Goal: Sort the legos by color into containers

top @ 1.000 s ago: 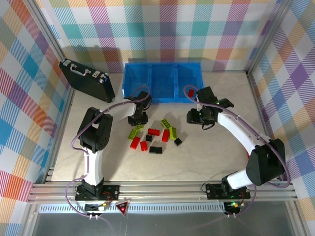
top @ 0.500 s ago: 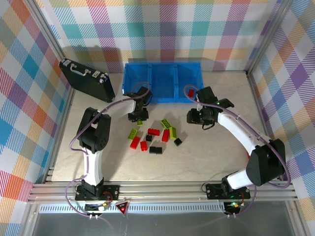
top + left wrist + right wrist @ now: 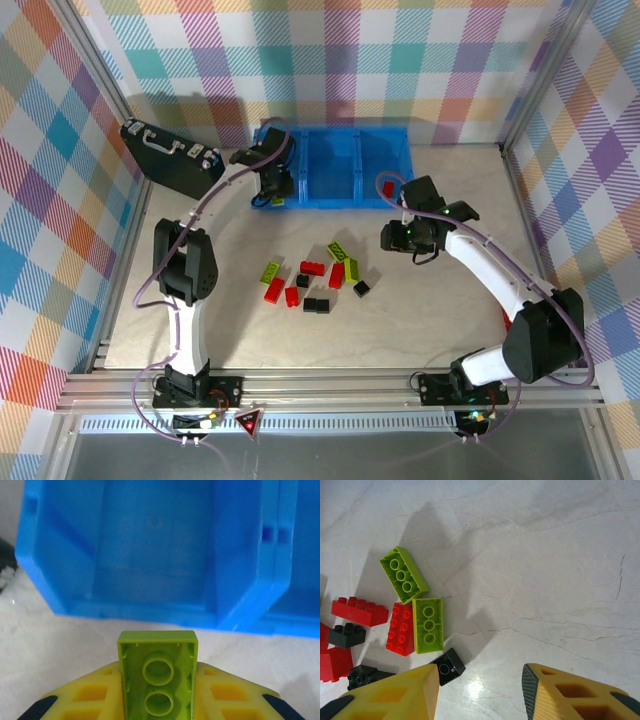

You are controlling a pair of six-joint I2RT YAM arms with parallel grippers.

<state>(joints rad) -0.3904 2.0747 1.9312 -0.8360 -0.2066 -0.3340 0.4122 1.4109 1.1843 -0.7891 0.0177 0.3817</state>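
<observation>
The left gripper (image 3: 272, 188) pinches a green lego (image 3: 157, 672) at the near edge of the blue bin's (image 3: 330, 132) left compartment, while the right gripper (image 3: 480, 680) hangs half open over the loose legos (image 3: 315, 280) mid-table, so sorting looks barely begun.

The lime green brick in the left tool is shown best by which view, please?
Left wrist: the brick is close up, hollow underside visible, clamped in the left tool. From top external it is only a small sliver.
</observation>
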